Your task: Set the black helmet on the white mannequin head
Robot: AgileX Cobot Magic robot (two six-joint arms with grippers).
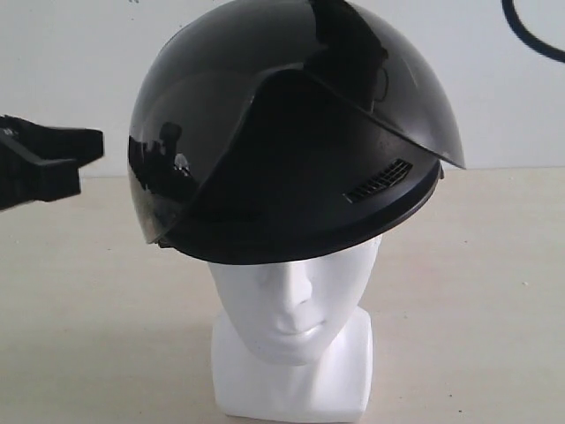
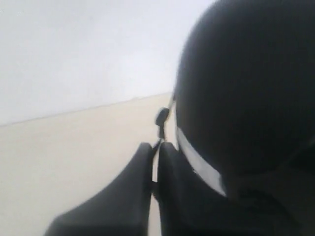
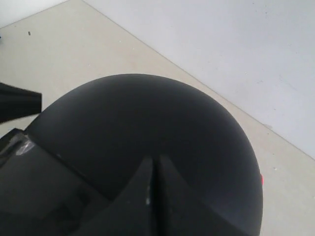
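Beige tabletop [image 1: 485, 291], plain white wall [image 1: 71, 62] behind, black cable loop [image 1: 528, 39] against the wall

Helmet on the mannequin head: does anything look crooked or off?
Yes. The black helmet sits on the white mannequin head askew: its rim slants, lower on the exterior view's left, and hides the eyes. No damage shows.

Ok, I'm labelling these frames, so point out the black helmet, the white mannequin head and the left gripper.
black helmet [image 1: 291, 150]: exterior view, middle of its front.
white mannequin head [image 1: 296, 299]: exterior view, on the nose.
left gripper [image 2: 155, 149]: left wrist view, between its closed fingertips.
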